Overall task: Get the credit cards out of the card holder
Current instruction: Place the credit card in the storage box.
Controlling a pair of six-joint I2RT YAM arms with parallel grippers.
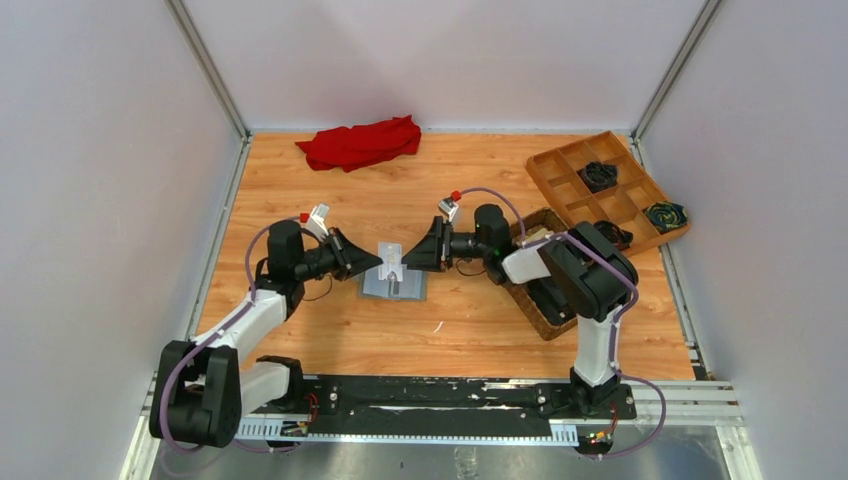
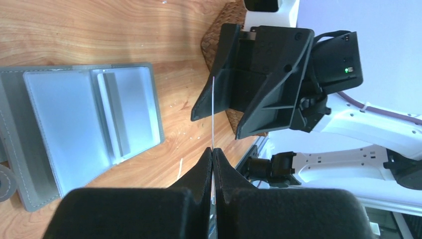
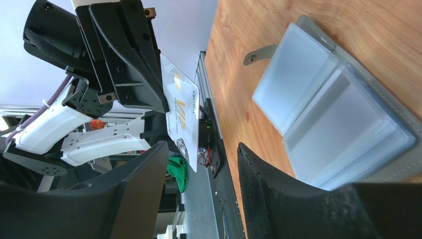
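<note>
card holder open, one card in left gripper

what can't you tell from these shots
Cards left in the card holder: too small in the top view, frosted sleeves in wrist views.
Fine print on the card in the left gripper: right wrist view, too small.
Basket contents: top view, under the right arm.

A pale card with gold lettering was held pinched by the left gripper at upper left. The card holder was laid open on the wooden table at right. The fingers of the right gripper were spread apart along the bottom.
</note>
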